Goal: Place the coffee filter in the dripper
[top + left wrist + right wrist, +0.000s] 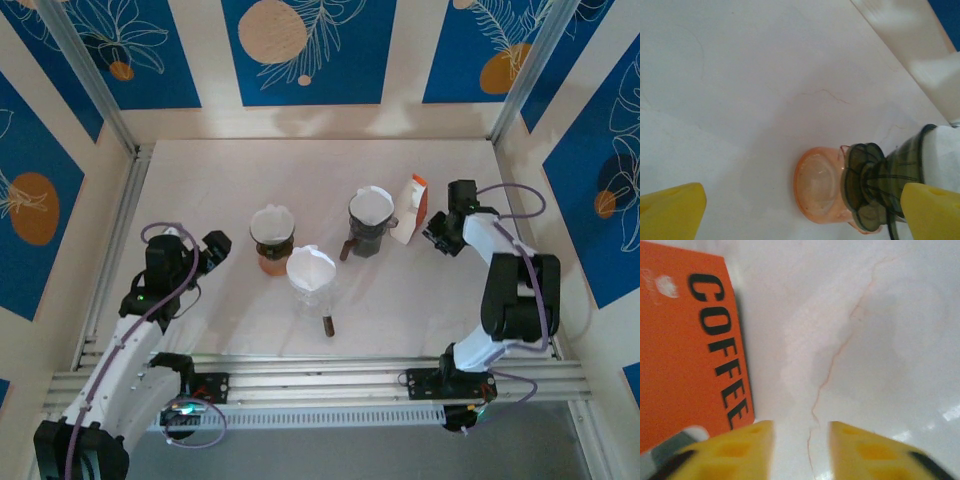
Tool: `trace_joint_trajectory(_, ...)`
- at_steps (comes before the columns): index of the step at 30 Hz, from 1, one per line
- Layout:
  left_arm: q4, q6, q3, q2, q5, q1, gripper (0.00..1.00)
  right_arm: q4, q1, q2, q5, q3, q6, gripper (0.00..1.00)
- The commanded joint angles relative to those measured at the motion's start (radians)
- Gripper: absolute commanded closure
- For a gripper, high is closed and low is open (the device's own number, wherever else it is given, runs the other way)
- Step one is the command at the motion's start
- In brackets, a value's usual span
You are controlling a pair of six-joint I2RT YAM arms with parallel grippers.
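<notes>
Moving open-clawed beside drippers that look already lined

Left claw is spread wide and grips nothing. It faces the near dripper, probably so its fingers can clear the rim. From its wrist, a dark ribbed cone holds a crinkled white filter over a glassy orange base. Right claw shows a narrow gap, also empty, moving just beside the matte orange coffee box, likely out of the way. Two more paper-lined drippers stand between the claws.

White table enclosed by blue floral wall panels.
</notes>
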Motion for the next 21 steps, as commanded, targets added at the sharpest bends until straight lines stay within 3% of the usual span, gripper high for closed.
trace_joint_trajectory(1,-0.027,0.039,0.043,0.009,-0.103,0.006,0.0,-0.012,0.025,-0.12,0.078,-0.039,0.027,0.48)
trace_joint_trajectory(6,0.048,0.09,0.035,0.021,-0.255,0.006,0.0,-0.025,0.074,-0.256,0.141,-0.066,0.043,0.37)
trace_joint_trajectory(8,0.086,0.133,0.031,0.037,-0.327,0.008,0.0,-0.017,0.095,-0.296,0.157,-0.076,0.035,0.13)
trace_joint_trajectory(9,0.101,0.162,0.036,0.049,-0.38,0.008,0.0,-0.01,0.109,-0.315,0.164,-0.08,0.027,0.05)
trace_joint_trajectory(13,0.231,0.351,0.041,0.173,-0.536,0.03,0.0,0.005,0.175,-0.38,0.243,-0.097,0.001,0.03)
trace_joint_trajectory(21,0.592,0.746,0.014,0.512,-0.528,0.061,0.0,0.073,0.257,-0.518,0.37,-0.159,-0.044,0.01)
